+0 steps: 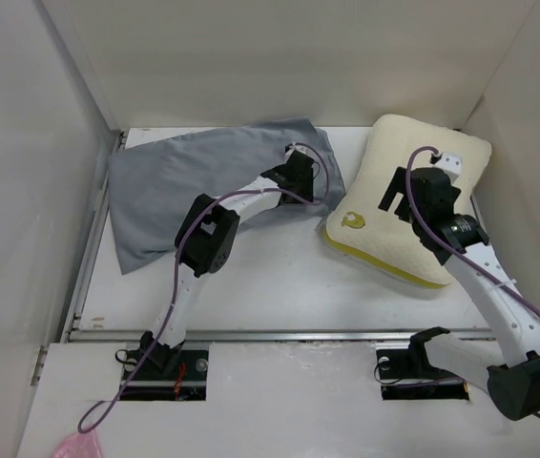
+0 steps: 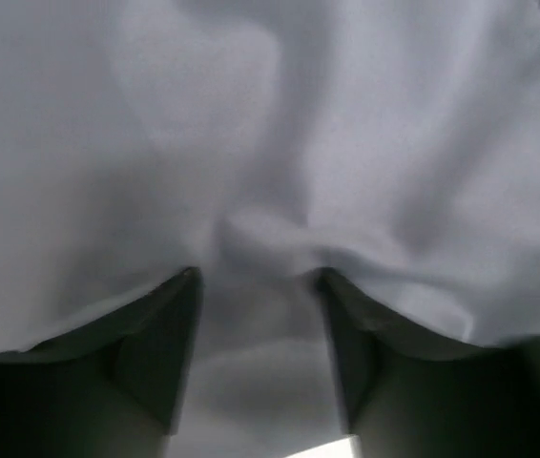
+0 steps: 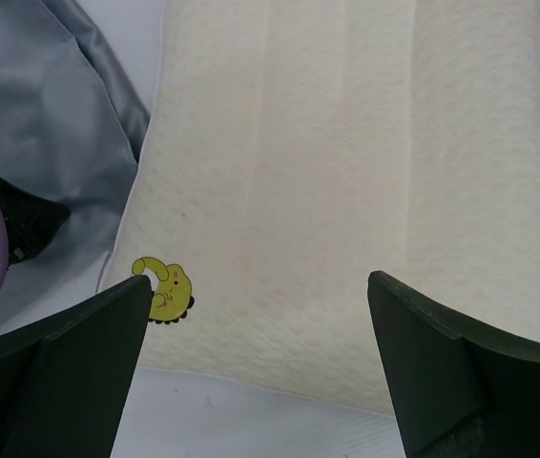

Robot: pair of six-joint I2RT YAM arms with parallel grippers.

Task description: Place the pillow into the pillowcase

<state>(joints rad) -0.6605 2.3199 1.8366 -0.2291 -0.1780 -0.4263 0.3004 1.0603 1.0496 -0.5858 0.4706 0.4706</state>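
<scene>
The grey pillowcase (image 1: 194,181) lies wrinkled at the back left. My left gripper (image 1: 301,172) is at its right edge. In the left wrist view, grey pillowcase fabric (image 2: 270,124) fills the frame and lies beneath both fingers (image 2: 155,353). The jaws stand partly closed with a bunched fold between them. The cream-yellow pillow (image 1: 413,205) lies at the back right, logo (image 1: 352,220) at its near left corner. My right gripper (image 1: 399,196) hovers open over the pillow (image 3: 346,172), its left finger (image 3: 70,363) beside the logo (image 3: 165,286).
White walls enclose the table on the left, back and right. The pillow's right end sits close to the right wall. A strip of white table (image 1: 280,277) lies between the pillowcase, the pillow and the arm bases. A pink scrap (image 1: 77,447) lies at the near left edge.
</scene>
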